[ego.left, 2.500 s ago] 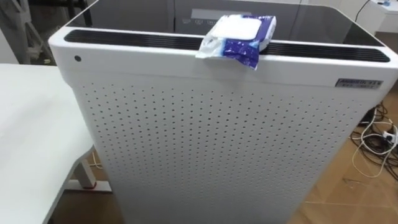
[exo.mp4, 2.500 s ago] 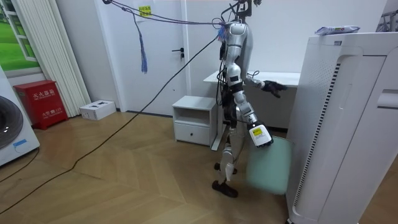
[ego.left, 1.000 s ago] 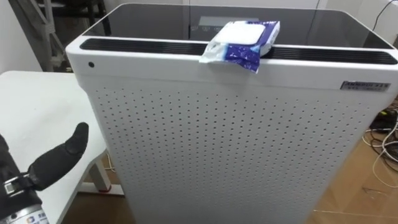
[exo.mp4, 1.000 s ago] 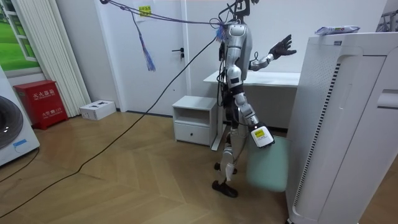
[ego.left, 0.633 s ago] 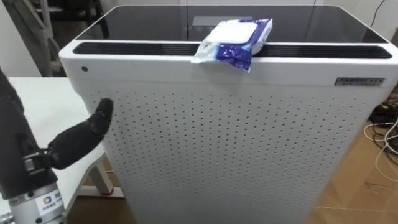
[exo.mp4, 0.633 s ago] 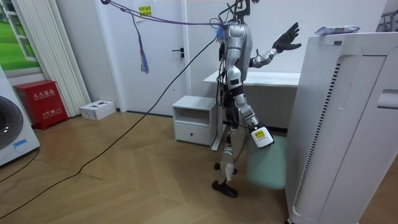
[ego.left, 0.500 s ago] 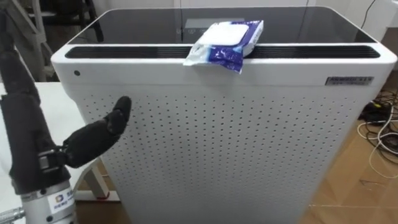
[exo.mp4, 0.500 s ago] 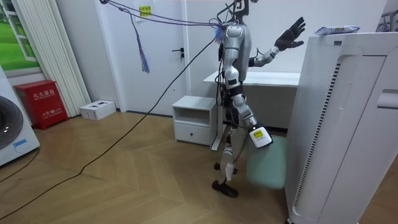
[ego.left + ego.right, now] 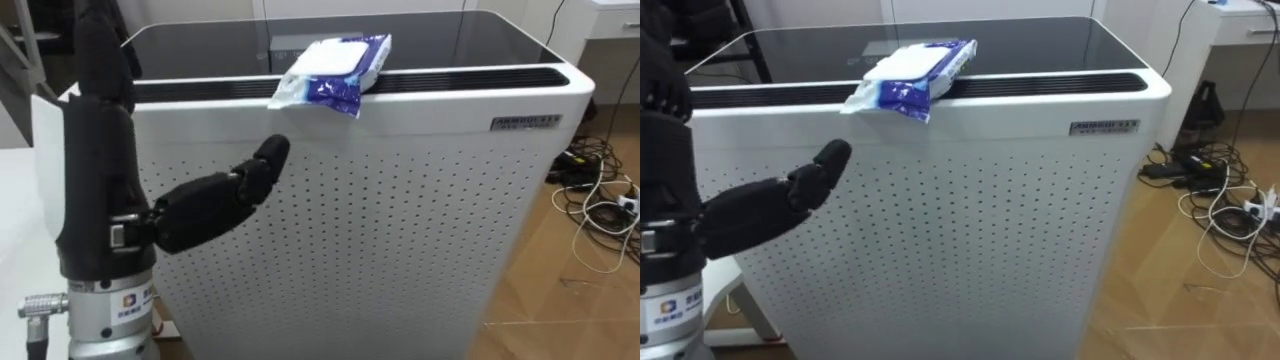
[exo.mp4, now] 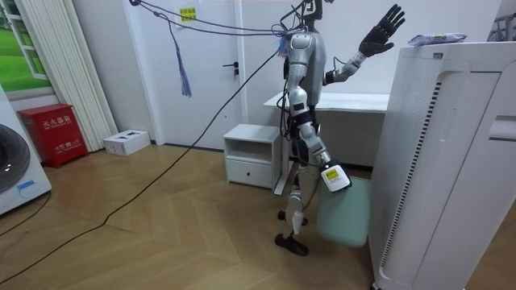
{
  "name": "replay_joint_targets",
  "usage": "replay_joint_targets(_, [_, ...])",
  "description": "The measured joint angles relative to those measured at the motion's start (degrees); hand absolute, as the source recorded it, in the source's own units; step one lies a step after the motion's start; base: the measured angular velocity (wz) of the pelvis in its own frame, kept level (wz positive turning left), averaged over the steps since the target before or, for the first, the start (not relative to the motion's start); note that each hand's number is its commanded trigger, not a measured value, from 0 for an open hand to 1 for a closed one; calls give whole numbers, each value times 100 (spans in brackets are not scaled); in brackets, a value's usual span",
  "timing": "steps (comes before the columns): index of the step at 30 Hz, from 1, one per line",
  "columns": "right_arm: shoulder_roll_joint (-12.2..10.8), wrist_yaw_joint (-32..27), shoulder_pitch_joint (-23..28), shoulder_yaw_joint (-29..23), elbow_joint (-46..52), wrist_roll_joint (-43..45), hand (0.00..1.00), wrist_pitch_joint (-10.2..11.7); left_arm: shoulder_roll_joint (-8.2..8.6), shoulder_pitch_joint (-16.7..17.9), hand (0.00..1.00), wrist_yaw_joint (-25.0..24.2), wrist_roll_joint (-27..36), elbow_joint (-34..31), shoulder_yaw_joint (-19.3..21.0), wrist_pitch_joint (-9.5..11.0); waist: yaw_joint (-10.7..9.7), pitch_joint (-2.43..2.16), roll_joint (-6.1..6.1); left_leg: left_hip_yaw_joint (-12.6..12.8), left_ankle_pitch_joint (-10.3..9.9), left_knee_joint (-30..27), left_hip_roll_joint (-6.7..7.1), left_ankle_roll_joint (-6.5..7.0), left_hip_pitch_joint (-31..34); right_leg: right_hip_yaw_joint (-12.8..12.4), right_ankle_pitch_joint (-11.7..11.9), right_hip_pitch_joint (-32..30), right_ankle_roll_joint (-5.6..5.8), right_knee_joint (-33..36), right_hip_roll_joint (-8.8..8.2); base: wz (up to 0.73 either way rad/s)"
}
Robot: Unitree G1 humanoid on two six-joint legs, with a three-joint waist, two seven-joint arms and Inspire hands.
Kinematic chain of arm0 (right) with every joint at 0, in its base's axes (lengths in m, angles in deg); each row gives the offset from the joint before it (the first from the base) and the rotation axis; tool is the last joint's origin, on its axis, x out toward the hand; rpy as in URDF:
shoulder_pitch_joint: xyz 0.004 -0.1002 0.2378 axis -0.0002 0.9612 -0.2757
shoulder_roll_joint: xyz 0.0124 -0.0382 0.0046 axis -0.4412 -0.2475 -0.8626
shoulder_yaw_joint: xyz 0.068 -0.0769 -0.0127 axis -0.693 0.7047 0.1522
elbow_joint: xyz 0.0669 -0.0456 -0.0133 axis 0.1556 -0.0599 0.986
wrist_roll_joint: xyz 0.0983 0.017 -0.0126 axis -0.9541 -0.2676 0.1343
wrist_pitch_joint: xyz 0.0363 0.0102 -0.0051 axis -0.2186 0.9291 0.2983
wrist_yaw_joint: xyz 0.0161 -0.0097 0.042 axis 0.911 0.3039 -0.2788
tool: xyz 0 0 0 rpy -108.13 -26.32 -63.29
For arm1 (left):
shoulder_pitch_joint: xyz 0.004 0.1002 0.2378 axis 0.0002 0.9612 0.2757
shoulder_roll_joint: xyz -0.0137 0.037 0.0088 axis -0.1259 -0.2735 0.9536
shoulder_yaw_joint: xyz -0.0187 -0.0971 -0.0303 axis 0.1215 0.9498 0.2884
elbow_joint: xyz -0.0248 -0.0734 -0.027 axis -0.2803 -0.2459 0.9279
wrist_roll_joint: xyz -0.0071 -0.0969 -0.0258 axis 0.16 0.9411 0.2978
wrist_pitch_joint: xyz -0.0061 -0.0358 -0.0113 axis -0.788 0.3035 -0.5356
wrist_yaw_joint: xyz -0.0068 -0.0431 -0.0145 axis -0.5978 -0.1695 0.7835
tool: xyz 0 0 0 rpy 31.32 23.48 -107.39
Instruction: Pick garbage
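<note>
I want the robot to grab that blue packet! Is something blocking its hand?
Nothing visible does. The open left hand is up in front of the white machine, left of the packet on its top edge; just air lies between.

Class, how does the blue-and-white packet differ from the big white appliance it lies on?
The packet is small and crumpled; the appliance is large and boxy. The packet is blue and white; the appliance has a white perforated front and black top. The packet lies flat, overhanging the front edge; the appliance stands upright. Both show white.
</note>
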State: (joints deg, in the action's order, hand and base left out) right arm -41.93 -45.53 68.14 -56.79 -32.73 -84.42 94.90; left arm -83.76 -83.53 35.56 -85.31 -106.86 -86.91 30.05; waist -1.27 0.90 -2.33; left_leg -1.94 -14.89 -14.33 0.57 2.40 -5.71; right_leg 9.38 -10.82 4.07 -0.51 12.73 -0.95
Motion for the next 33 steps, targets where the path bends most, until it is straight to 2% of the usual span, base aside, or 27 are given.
replay_joint_targets(2, [1, 2, -4, 44, 0, -12, 100, 0, -4, 0, 0, -68, 0, 0, -41, 0, -1, -8, -16, 6, 0, 26, -6, 0, -12, -4, 0, 1, 1, -3, 1, -3])
replay_joint_targets(7, [3, 47, -56, 110, -18, -7, 100, 0, -25, 0, 0, -270, -11, -13, -104, 0, 10, 9, -64, 49, 4, 89, -16, 6, -88, -61, 0, 28, 1, -7, 13, -6])
replay_joint_targets(11, [4, 99, -61, 106, -18, 29, 100, 0, -56, -22, 0, -386, -231, -13, -87, 0, -5, 27, -44, 78, 4, 94, -21, 6, -88, -63, 0, 30, 1, -5, 15, 0])
replay_joint_targets(15, [8, 171, -66, 94, -2, 36, 100, 0, -181, -23, 0, -459, -511, -11, -91, -1, -15, 49, -31, 90, 4, 93, -21, 6, -101, -59, 0, 66, 1, -13, 15, 0])
replay_joint_targets(16, [12, 192, -70, 88, 9, 36, 100, 0, -238, -25, 0, -469, -512, -11, -88, -3, -20, 47, -45, 91, 4, 94, -20, 6, -103, -56, 0, 69, 1, -14, 14, 0])
replay_joint_targets(26, [20, 264, -94, 79, 33, 190, 100, 0, -350, -25, 0, -559, -510, 33, -88, -111, -50, 34, -136, 94, 4, 94, -19, 6, -104, -47, 1, 55, 2, -17, 8, 0])
replay_joint_targets(28, [25, 265, -94, 79, 65, 228, 100, 0, -463, -25, 0, -560, -511, 33, -89, -135, -78, 28, -145, 95, 4, 94, -19, 6, -100, -43, 1, 46, 2, -18, 9, 0])
replay_joint_targets(33, [34, 267, -101, 72, 71, 226, 100, 0, -492, -26, 0, -560, -511, 33, -89, -181, -145, 19, -158, 94, 4, 96, -16, 6, -100, -5, 0, 48, 3, -21, 1, 0])
